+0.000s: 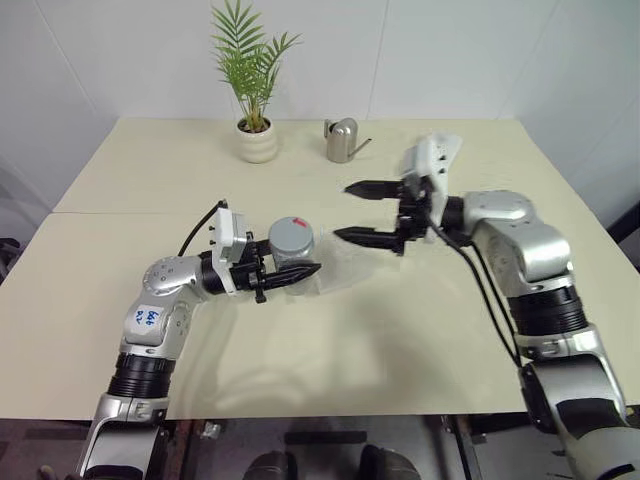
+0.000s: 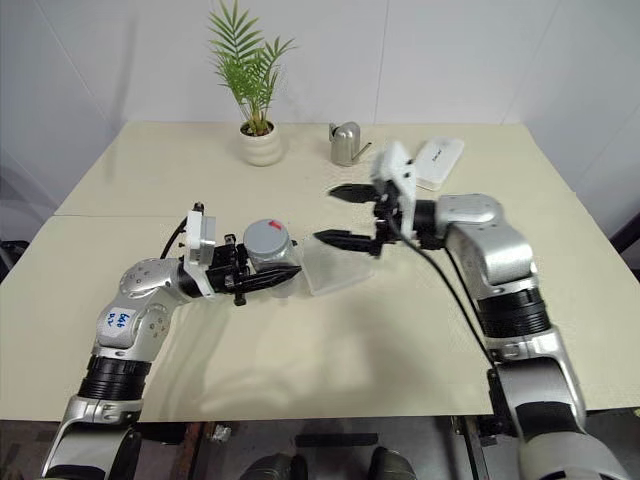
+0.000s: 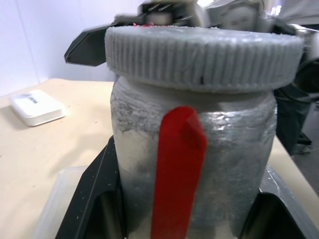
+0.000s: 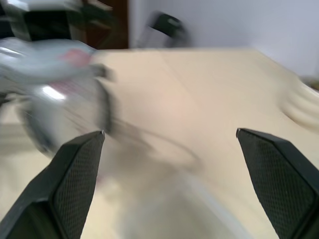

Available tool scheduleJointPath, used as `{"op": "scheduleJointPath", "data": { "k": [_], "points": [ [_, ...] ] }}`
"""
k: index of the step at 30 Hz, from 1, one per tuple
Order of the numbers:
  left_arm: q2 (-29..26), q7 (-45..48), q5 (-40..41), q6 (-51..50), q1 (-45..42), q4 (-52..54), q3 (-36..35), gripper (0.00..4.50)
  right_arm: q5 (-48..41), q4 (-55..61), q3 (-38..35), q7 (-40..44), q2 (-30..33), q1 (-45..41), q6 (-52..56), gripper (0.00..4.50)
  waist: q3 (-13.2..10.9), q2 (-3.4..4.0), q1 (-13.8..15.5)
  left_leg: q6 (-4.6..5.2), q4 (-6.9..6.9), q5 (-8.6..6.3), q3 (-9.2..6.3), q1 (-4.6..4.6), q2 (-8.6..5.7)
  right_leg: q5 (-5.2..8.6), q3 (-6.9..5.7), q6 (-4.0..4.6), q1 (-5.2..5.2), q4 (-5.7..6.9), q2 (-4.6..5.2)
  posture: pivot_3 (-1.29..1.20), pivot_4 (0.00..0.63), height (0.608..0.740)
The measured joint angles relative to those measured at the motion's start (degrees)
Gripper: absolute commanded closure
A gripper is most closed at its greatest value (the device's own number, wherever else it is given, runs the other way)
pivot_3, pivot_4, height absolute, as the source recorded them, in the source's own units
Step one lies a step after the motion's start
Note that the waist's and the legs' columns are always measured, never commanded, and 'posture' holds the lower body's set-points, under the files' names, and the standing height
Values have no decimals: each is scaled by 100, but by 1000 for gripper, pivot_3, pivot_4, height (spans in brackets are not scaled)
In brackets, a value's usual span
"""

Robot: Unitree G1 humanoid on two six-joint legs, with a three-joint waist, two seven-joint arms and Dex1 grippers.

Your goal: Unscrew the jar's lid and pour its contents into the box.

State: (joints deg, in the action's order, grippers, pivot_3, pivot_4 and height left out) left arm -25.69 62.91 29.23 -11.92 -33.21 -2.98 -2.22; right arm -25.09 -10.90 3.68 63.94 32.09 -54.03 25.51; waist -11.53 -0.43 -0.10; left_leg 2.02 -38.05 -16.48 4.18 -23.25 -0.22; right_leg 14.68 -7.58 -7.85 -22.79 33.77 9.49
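Note:
My left gripper (image 1: 298,262) is shut on the jar (image 1: 290,248), holding it upright well above the table. The jar has a frosted grey body (image 3: 224,164) and a vertical red stripe (image 3: 177,169). The ribbed grey lid (image 3: 204,55) sits on top of it. The contents are hidden behind the frosted wall. The box (image 2: 335,268), a shallow clear tray, lies on the table right beside the jar. My right gripper (image 1: 342,211) hangs open above the box, a short way off the lid, with nothing between its fingers (image 4: 75,174).
At the back of the table stand a potted palm (image 1: 257,130) and a metal watering can (image 1: 342,140). A white oblong case (image 2: 438,163) lies behind my right wrist. The table edge (image 1: 300,415) runs close in front of me.

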Motion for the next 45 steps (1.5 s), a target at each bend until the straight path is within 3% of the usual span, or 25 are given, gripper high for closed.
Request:
{"op": "scheduleJointPath", "data": {
  "k": [8, 12, 17, 24, 35, 45],
  "points": [
    [-72, -21, -22, 0, 29, 1, -2, 2573, -476, 636, -151, 201, -145, 77, 609, 51, 0, 1, -48, -1, 0, 0, 5, 3, 4, 0, 3, 0, -1, 3, -2, 0, 150, 740],
    [-72, -31, -23, 0, 31, 7, 4, 2573, -973, 1444, 19, -238, -670, 40, 1460, 51, 0, 1, -23, -2, -2, -1, 0, 3, 4, 0, 2, 1, -1, 4, -1, 0, 150, 740],
    [-121, -30, -32, -15, 81, 8, 11, 2573, -945, 1801, 360, -794, -1028, -246, 1943, 51, 0, 1, 1, -3, -2, -1, -3, 2, 2, -1, 2, 1, -2, 4, -1, 0, 150, 740],
    [-110, -37, -32, -47, 78, 8, 66, 2573, -320, 1575, 891, -1022, -1154, -366, 1610, 51, 0, 0, -16, -3, 0, -2, 1, 1, 2, -1, 2, 1, -4, 4, -1, 0, 150, 740],
    [-109, -77, -32, -72, 78, 8, 87, 2573, -190, 1279, 927, -964, -1312, -366, 1333, 51, 0, 0, -14, -3, -1, -2, 2, 1, 2, -1, 2, 1, -4, 4, -1, 0, 150, 740],
    [-114, -227, -42, -119, 86, 3, 80, 2573, -314, 918, 713, -214, -787, -186, 814, 51, 0, 0, -15, -1, -1, -3, 4, 2, 2, -1, 2, 1, -4, 4, -1, 0, 150, 740]
  ]
}}
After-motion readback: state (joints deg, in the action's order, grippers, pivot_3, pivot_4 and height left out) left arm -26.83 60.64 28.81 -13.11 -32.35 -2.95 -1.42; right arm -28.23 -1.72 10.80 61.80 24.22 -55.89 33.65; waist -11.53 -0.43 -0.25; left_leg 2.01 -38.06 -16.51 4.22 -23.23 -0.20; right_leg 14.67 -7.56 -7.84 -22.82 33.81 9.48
